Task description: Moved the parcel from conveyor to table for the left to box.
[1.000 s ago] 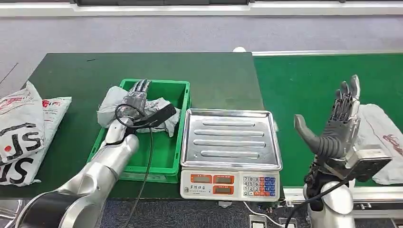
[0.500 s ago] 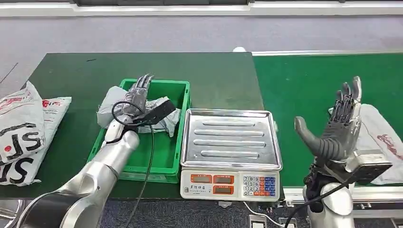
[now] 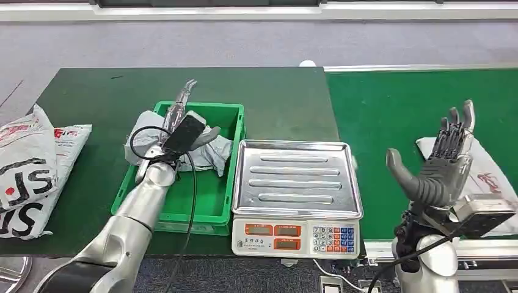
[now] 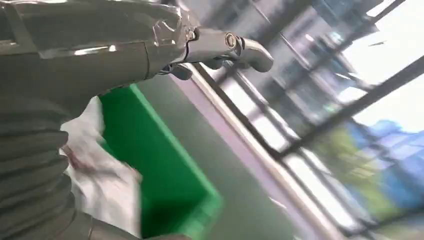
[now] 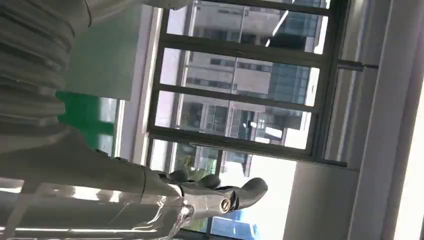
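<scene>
Now, worktop (image 3: 91,85): dark green, carrying one scale (image 3: 296,183), one bin (image 3: 207,183) and two printed bags (image 3: 27,165) at its left end.
Conveyor (image 3: 391,104): one parcel (image 3: 488,174) lies on it, just behind the right robot hand.
Bin: one crumpled parcel (image 3: 214,152) inside, draped over the left rim.
Right robot hand (image 3: 443,165): raised, fingers apart, holding nothing.
Left robot hand (image 3: 180,107): above the bin, fingers straight and apart, empty.
Risk: the thin bag may slip or bunch when grabbed from the belt; the right arm could clip the scale while crossing.
</scene>
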